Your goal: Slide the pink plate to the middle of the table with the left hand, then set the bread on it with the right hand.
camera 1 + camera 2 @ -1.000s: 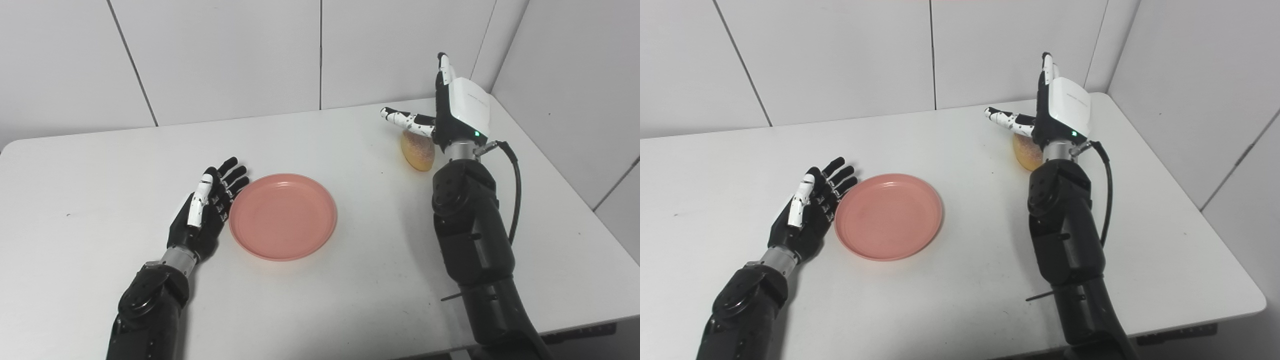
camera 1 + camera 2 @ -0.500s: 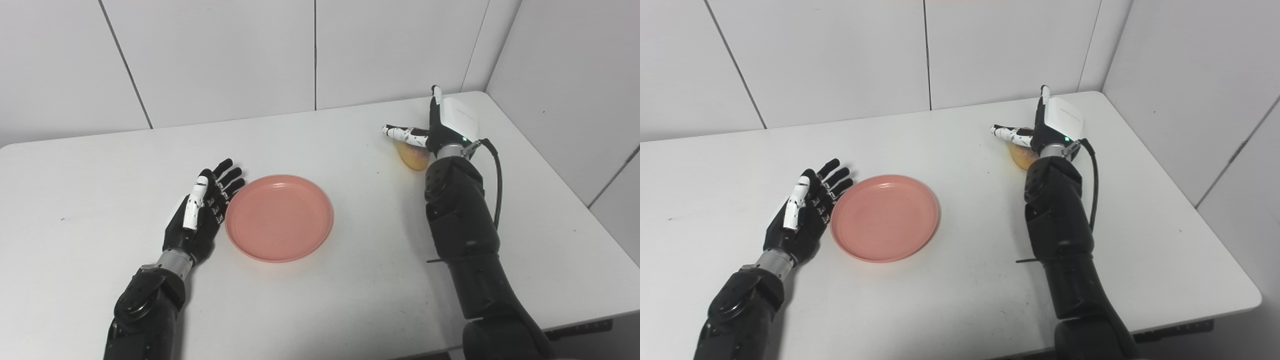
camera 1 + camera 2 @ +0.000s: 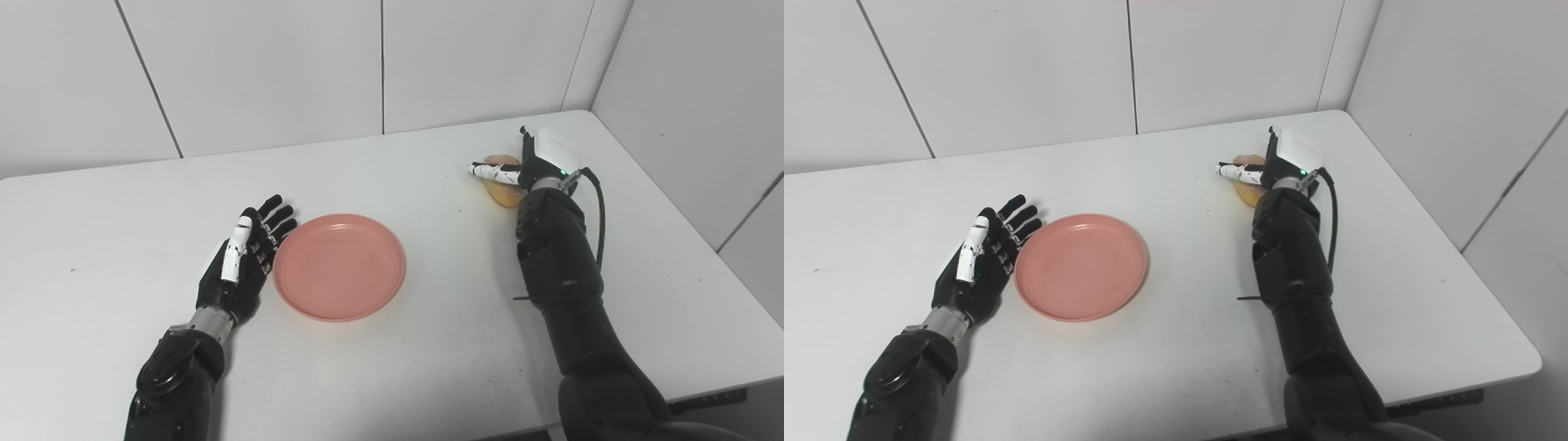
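The pink plate (image 3: 339, 265) lies flat on the white table (image 3: 429, 355), a little left of its middle. My left hand (image 3: 242, 263) rests open, palm up, with its fingertips against the plate's left rim. The bread (image 3: 503, 195), a golden oval bun, lies at the far right of the table. My right hand (image 3: 539, 159) is down over it, the white-backed palm facing away. Its thumb (image 3: 493, 173) lies straight across the top of the bread, and bread shows on both sides of the thumb. The other fingers are mostly hidden behind the hand.
White panelled walls stand close behind the table and along its right side, meeting in a corner near the bread. A black cable (image 3: 599, 202) loops off my right wrist. The table's front edge (image 3: 704, 392) runs near my right elbow.
My right hand has dropped from upright above the bread down onto it, the thumb now lying on the bun. The view has shifted slightly. Left hand and plate have stayed put.
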### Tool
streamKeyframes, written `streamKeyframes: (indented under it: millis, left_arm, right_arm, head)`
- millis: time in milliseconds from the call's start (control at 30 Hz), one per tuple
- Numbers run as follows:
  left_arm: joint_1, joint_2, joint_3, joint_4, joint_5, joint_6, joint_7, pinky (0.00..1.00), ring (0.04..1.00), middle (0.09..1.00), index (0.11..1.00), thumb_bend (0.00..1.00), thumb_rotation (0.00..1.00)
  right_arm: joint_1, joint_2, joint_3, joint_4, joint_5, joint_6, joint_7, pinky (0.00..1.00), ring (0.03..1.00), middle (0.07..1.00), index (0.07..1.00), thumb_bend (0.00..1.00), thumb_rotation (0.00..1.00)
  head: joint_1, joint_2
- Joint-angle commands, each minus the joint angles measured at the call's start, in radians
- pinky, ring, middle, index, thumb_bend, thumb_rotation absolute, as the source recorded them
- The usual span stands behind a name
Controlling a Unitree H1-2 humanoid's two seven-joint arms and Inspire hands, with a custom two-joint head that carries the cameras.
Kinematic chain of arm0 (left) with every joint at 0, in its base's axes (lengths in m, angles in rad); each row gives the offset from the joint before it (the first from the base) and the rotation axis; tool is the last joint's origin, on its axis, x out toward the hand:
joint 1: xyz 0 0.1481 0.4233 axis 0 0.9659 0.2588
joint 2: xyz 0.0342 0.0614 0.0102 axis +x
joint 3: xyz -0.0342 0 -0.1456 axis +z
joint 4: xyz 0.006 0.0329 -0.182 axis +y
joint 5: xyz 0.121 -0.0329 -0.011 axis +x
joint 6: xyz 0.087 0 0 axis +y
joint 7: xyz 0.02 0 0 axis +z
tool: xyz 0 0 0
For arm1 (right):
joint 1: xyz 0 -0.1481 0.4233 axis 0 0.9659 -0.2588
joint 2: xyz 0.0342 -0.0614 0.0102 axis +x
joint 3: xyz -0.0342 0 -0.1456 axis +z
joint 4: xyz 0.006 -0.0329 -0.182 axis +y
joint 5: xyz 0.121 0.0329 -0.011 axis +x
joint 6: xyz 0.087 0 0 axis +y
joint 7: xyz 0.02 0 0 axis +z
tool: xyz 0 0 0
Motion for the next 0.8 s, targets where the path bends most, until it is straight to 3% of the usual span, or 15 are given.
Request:
streamKeyframes:
  millis: [0,167,300,400,500,633,767]
  left_arm:
    - [0.023,0.011,-0.007,0.014,0.018,0.032,0.009,0.93,0.910,0.906,0.883,0.32,1.00]
    - [0.022,0.012,-0.005,0.020,0.015,0.030,0.007,0.92,0.908,0.904,0.882,0.32,1.00]
    - [0.024,0.009,-0.005,0.011,0.016,0.039,0.013,0.92,0.907,0.903,0.881,0.32,1.00]
    - [0.023,0.009,-0.006,0.014,0.018,0.033,0.012,0.92,0.906,0.902,0.881,0.32,1.00]
    - [0.022,0.009,-0.009,0.015,0.018,0.032,0.009,0.93,0.909,0.906,0.885,0.32,1.00]
    - [0.023,0.007,-0.009,0.010,0.019,0.039,0.014,0.92,0.904,0.902,0.881,0.32,1.00]
    - [0.024,0.006,-0.012,0.004,0.021,0.042,0.017,0.92,0.903,0.901,0.879,0.32,1.00]
  right_arm:
    - [-0.064,-0.002,-0.011,-0.004,-0.028,-0.005,0.002,0.72,0.852,0.902,0.912,0.95,0.64]
    - [-0.059,-0.002,-0.013,0.008,-0.022,-0.005,-0.002,0.71,0.835,0.876,0.881,0.97,0.60]
    - [-0.047,-0.021,0.024,0.014,-0.016,-0.005,-0.001,0.70,0.804,0.849,0.854,0.96,0.57]
    - [-0.043,-0.026,0.037,0.009,-0.023,-0.005,0.023,0.76,0.842,0.863,0.864,0.94,0.54]
    - [-0.038,-0.032,0.048,0.005,-0.029,-0.005,0.041,0.75,0.844,0.872,0.877,0.95,0.53]
    - [-0.033,-0.038,0.063,0.005,-0.019,-0.005,0.055,0.60,0.738,0.747,0.826,0.95,0.47]
    - [-0.046,-0.026,0.049,0.009,-0.042,-0.005,0.082,0.49,0.650,0.725,0.786,0.92,0.38]
  head:
    - [0.001,0.000]
    - [0.004,0.004]
    - [0.003,0.006]
    - [0.004,0.006]
    - [0.007,0.006]
    - [0.009,0.007]
    - [0.011,0.009]
